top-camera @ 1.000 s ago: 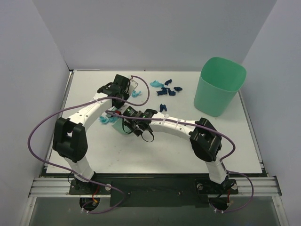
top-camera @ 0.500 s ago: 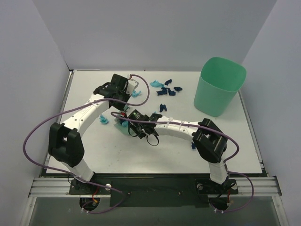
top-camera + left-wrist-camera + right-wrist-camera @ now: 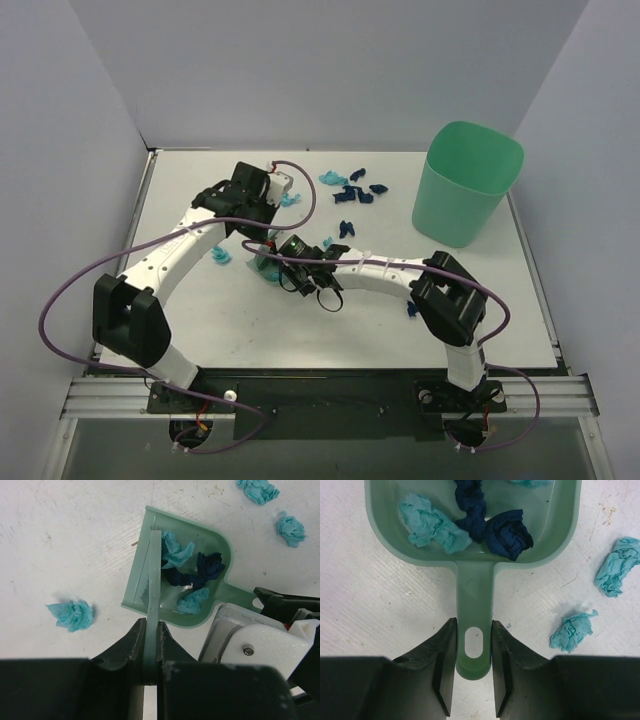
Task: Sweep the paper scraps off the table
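Note:
My right gripper (image 3: pixel 474 650) is shut on the handle of a green dustpan (image 3: pixel 470 560) that lies flat on the table (image 3: pixel 200 320). Several teal and navy paper scraps (image 3: pixel 470 525) sit in the pan. My left gripper (image 3: pixel 151 630) is shut on a thin green hand brush (image 3: pixel 154 575), seen edge-on and standing at the pan's open side (image 3: pixel 177 575). Loose teal scraps lie beside the pan (image 3: pixel 72 616) (image 3: pixel 617 572) (image 3: pixel 572 630). In the top view both grippers meet near the dustpan (image 3: pixel 265 268), and a cluster of scraps (image 3: pixel 350 190) lies at the back.
A tall green bin (image 3: pixel 467 185) stands at the back right of the table. One teal scrap (image 3: pixel 221 256) lies left of the pan. A navy scrap (image 3: pixel 345 227) sits near the right forearm. Grey walls close in both sides and the back.
The left arm's elbow has swung out to the left and its gripper has shifted slightly front-right. Fewer scraps lie left of the dustpan than a second ago.

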